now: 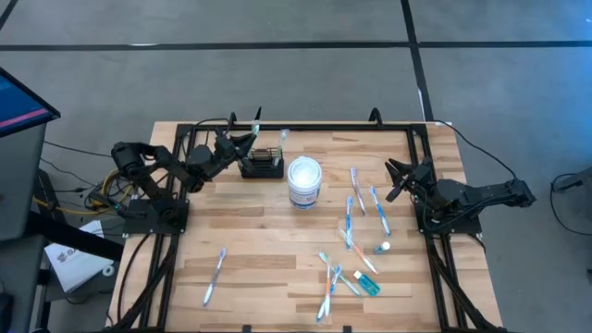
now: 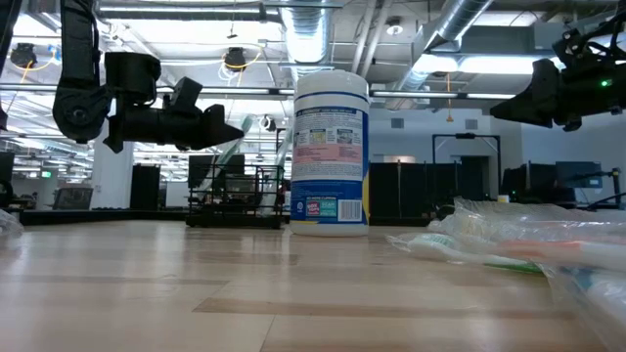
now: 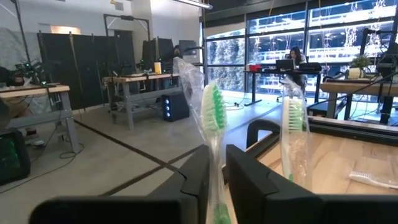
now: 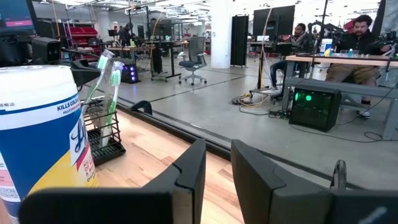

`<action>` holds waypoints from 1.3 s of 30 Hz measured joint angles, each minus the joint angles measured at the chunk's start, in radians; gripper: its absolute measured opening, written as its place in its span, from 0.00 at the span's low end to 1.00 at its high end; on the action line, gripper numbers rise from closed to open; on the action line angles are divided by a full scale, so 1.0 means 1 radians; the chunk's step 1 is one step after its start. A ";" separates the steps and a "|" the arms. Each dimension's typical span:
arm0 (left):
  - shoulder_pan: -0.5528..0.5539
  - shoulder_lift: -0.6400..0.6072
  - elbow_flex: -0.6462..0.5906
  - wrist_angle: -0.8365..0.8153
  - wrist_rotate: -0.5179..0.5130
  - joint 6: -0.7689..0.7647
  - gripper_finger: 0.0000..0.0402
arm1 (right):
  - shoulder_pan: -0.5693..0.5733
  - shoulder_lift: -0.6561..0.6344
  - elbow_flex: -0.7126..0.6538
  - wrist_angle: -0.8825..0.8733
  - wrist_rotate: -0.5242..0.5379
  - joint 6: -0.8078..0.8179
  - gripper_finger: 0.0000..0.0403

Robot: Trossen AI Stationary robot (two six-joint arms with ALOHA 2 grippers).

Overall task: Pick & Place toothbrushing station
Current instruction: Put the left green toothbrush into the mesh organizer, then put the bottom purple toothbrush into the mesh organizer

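The toothbrushing station is a small black wire-mesh rack [image 1: 262,166] that stands on the table at the far left of centre. It also shows in the low view [image 2: 238,196] and the right wrist view [image 4: 102,134]. One wrapped toothbrush [image 3: 292,134] stands in it, head up. My left gripper [image 1: 239,146] is just left of the rack, shut on another wrapped toothbrush with green bristles [image 3: 213,121]. My right gripper [image 1: 398,178] is open and empty above the table's right side. My left gripper pinches the wrapped toothbrush by its handle [image 3: 216,186] between its two fingers. The fingers come from the table's left, about level, and lie across the brush. The brush stands nearly upright, its green head [image 3: 213,112] above the fingers. Its handle shows below the fingers, reaching down into the rack.
A round white lidded tub [image 1: 304,181] stands just right of the rack. Several wrapped toothbrushes [image 1: 356,217] lie scattered over the right half of the table, and one [image 1: 215,276] lies near the left front. Black frame rails run along the table's edges.
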 joint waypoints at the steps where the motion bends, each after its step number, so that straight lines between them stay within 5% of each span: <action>1: 0.000 0.000 0.000 0.000 0.000 0.000 0.15 | 0.000 0.000 0.000 0.000 0.000 0.000 0.17; 12: 0.000 -0.034 0.000 0.000 0.000 -0.001 0.26 | 0.000 0.000 0.000 0.000 0.000 0.000 0.17; 39: 0.000 -0.241 -0.198 -0.002 -0.002 0.002 0.26 | 0.000 0.000 0.000 0.000 0.000 0.001 0.17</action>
